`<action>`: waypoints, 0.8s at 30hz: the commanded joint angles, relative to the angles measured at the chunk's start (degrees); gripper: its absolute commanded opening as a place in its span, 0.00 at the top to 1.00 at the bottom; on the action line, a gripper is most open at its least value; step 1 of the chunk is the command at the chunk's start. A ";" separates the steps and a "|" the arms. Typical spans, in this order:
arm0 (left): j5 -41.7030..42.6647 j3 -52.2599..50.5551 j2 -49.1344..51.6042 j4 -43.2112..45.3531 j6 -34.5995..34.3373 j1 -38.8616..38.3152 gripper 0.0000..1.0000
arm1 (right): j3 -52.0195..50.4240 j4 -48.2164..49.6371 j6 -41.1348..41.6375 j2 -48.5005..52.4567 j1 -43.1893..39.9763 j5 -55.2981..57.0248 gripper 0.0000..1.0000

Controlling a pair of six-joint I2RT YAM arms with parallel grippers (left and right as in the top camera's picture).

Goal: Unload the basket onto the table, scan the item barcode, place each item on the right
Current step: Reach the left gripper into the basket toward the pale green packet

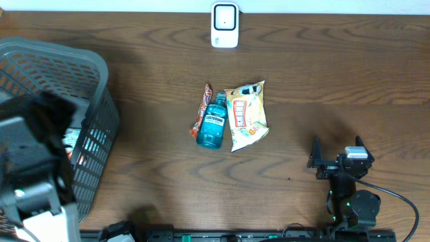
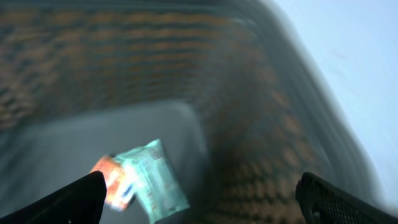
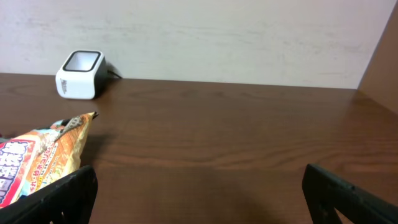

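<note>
Brown wood-grain worktop carries three items bunched together near its middle: a blue mouthwash bottle lying on its side, a yellow snack bag touching the bottle's right flank, and a slim orange-red packet tucked against its left. None of them is held. A white barcode scanner stands at the far edge of the worktop, well apart from the items and roughly in line with them.

At the near right, the right gripper sits low over bare wood with its jaws spread wide and nothing between them. Its wrist view shows the corner of the snack bag at lower left and the scanner beyond it by the wall.

A grey mesh basket fills the left side. The left arm is above it and blurred in the overhead view. From the left wrist view, the left gripper is open and empty, looking down into the basket, where a teal packet and an orange one lie together on the floor; the blur hides finer detail
</note>
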 commanded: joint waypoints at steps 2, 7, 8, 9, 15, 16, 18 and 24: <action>9.70 0.33 7.06 -2.64 -16.59 10.49 0.02 | -0.07 -0.15 -0.26 -0.31 0.24 0.04 0.01; 19.21 0.04 16.92 -4.15 -18.05 15.58 0.02 | -0.07 -0.15 -0.26 -0.31 0.24 0.04 0.01; 20.70 0.04 19.26 -4.55 -17.97 16.00 0.02 | -0.07 -0.15 -0.26 -0.31 0.24 0.04 0.01; 21.64 0.02 21.29 -5.05 -17.97 16.15 0.02 | -0.07 -0.15 -0.26 -0.31 0.24 0.04 0.01; 31.56 0.02 35.10 -3.89 -13.79 16.00 0.02 | -0.07 -0.15 -0.26 -0.31 0.24 0.04 0.01; 32.72 0.02 36.81 -3.82 -13.51 16.00 0.02 | -0.07 -0.15 -0.26 -0.31 0.24 0.04 0.01; 32.96 0.00 39.54 -3.87 -13.49 16.00 0.02 | -0.07 -0.15 -0.26 -0.31 0.24 0.04 0.01; 32.94 -0.31 45.24 -3.78 -13.42 15.54 0.02 | -0.07 -0.15 -0.26 -0.31 0.24 0.04 0.01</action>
